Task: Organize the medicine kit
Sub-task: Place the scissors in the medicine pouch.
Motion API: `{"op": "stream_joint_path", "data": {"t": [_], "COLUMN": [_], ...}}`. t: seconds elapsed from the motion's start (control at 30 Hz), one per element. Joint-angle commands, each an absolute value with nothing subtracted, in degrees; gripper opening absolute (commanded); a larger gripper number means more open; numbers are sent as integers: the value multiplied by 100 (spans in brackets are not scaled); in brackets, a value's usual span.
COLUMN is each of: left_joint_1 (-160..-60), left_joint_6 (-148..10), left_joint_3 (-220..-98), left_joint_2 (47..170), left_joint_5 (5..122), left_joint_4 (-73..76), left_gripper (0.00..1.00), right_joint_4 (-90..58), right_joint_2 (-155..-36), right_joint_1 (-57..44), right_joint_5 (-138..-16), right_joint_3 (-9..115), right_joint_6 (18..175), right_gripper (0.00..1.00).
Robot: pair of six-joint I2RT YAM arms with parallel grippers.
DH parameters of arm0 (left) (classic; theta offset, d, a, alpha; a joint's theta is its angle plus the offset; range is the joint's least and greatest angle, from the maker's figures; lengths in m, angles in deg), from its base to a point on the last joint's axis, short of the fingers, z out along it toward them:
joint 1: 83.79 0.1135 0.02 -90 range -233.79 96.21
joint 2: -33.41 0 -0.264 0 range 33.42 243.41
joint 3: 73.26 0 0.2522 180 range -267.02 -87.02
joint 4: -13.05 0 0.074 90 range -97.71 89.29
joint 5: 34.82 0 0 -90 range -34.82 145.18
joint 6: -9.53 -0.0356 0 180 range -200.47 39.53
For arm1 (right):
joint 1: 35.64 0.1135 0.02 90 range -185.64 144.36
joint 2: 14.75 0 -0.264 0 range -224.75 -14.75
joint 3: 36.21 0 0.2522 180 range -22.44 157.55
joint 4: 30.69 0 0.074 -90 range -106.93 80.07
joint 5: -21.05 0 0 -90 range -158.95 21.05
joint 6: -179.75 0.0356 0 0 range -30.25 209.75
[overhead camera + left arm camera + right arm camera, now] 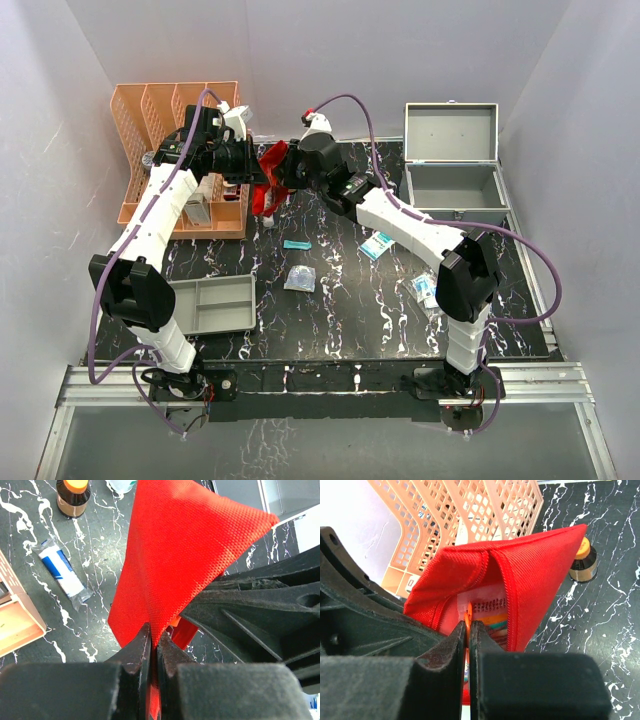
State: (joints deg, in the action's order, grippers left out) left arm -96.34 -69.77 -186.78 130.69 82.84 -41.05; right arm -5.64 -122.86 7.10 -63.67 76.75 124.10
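The medicine kit [456, 213], a grey metal box, stands with its lid up at the back right, and neither gripper is near it. Both grippers meet at the back centre over a red pouch [266, 190]. My left gripper [154, 637] is shut on a fold of the red pouch [185, 545], holding it off the table. The pouch [535, 575] gapes open towards my right gripper [469, 625], which is shut on the pouch's thin orange zip pull. A printed sachet [490, 605] shows inside.
An orange mesh rack [180, 150] stands at the back left, and a grey divided tray [212, 303] lies near the left arm. A brown bottle [583, 562] stands under the pouch. Small packets [300, 278], [377, 244], [427, 290] lie scattered on the black table.
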Motion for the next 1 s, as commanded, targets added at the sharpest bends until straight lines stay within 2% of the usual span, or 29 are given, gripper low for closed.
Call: {"op": "stream_joint_path", "data": {"t": [0.0,0.4,0.43,0.57,0.63,0.8,0.97], "left_joint_1": [-9663,-9665,-9667,-9662,-9662,-9670,-9670], "left_joint_6": [-6904,-6896,-6888,-6886,-6895,-6911,-6954], "left_joint_3": [-18706,-18708,-18704,-18713,-18713,-18713,-18672], "left_joint_2": [12777,12796,12805,12812,12812,12819,12803], "left_joint_5": [8487,8479,8476,8488,8481,8439,8363], "left_joint_4": [-4075,-4055,-4050,-4050,-4057,-4068,-4112], "left_gripper": [0,0,0,0,0,0,0], "right_joint_4": [-987,-34,-17,91,135,325,800], "right_joint_2": [-12101,-12347,-12385,-12533,-12548,-12491,-12042], "right_joint_1": [736,873,875,908,913,924,972], "right_joint_5": [-5898,-4707,-4733,-4878,-4934,-4948,-4795], "right_joint_3": [7627,8293,8346,8543,8579,8648,8854], "right_joint_6": [12476,12193,12185,12141,12132,12112,12121], "right_gripper": [0,0,4,29,37,45,45]}}
